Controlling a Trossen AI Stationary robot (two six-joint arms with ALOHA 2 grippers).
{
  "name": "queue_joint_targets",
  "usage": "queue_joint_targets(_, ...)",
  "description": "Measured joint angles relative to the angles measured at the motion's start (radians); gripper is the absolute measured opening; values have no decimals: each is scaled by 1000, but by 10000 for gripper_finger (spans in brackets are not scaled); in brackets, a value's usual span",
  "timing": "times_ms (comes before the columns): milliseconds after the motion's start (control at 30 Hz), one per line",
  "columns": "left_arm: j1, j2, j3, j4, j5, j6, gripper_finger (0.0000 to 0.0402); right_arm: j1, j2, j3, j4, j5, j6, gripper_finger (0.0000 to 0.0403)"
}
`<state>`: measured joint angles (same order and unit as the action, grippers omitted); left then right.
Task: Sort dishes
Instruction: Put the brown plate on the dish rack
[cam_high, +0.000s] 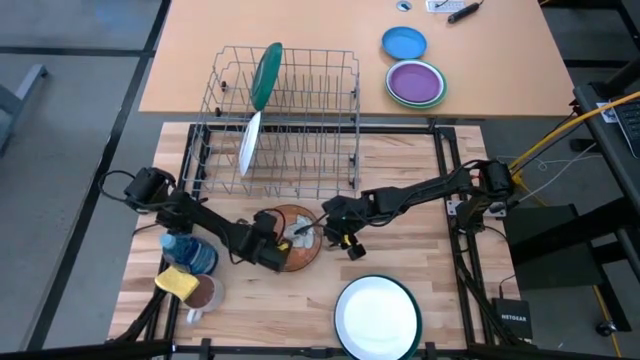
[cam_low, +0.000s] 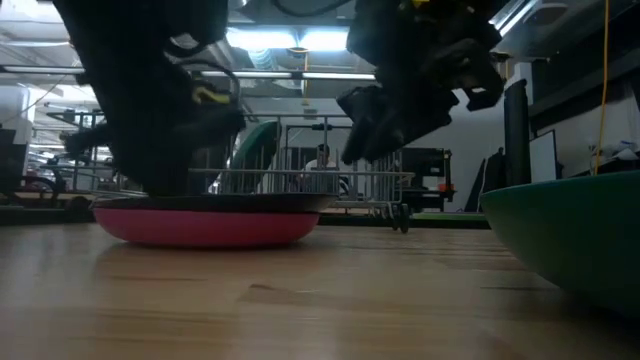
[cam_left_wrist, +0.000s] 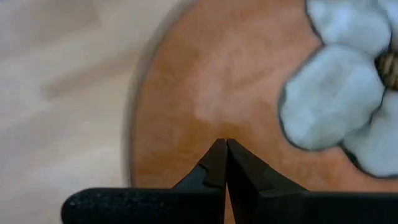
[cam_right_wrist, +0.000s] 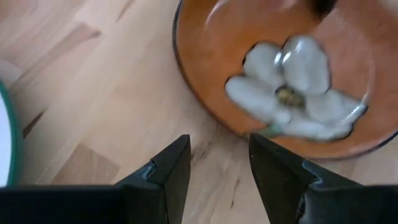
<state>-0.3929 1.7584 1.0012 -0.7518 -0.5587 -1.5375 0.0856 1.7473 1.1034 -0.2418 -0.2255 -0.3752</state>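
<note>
Brown flower-painted plate (cam_high: 296, 238) sat mid-worktop (cam_high: 400, 190), just in front of the dish rack (cam_high: 285, 120). Left hand (cam_left_wrist: 222, 149) hovered over its rim, fingers pinched together, holding nothing. Right hand (cam_right_wrist: 217, 168) hung beside the plate, partly open, also empty.

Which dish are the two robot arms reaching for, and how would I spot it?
Start at the wire dish rack; on the wooden table just in front of it lies the brown plate, between the left gripper and right gripper. Unlike the big white green-rimmed plate nearby, it has a white flower painted inside.
</note>
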Motion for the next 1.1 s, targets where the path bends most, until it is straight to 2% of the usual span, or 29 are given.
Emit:
queue_joint_targets(100,25,-6,-43,165,45,113,0,0,0,0,46,0,-1,168)
queue_joint_targets(200,46,-5,-46,237,65,190,0,0,0,0,64,-5,-44,168)
queue_joint_targets(300,71,-5,-46,264,105,266,0,0,0,0,29,-21,-127,168)
queue_joint_targets(433,98,-5,-46,272,188,345,0,0,0,0,-38,-21,-131,168)
queue_joint_targets(600,115,-4,-46,269,210,363,0,12,0,0,-136,-28,-133,168)
queue_joint_targets(733,127,-3,-47,270,216,369,0,47,0,0,-166,-25,-228,168)
queue_joint_targets(800,128,-3,-47,270,217,369,0,73,1,0,-157,18,-313,168)
queue_joint_targets(933,128,-2,-47,270,216,368,0,121,1,0,-92,200,-385,168)
queue_joint_targets(1000,128,-2,-47,270,216,367,0,132,2,0,-73,227,-412,168)
queue_joint_targets(1100,128,-2,-48,271,215,367,0,133,19,1,-51,203,-433,168)
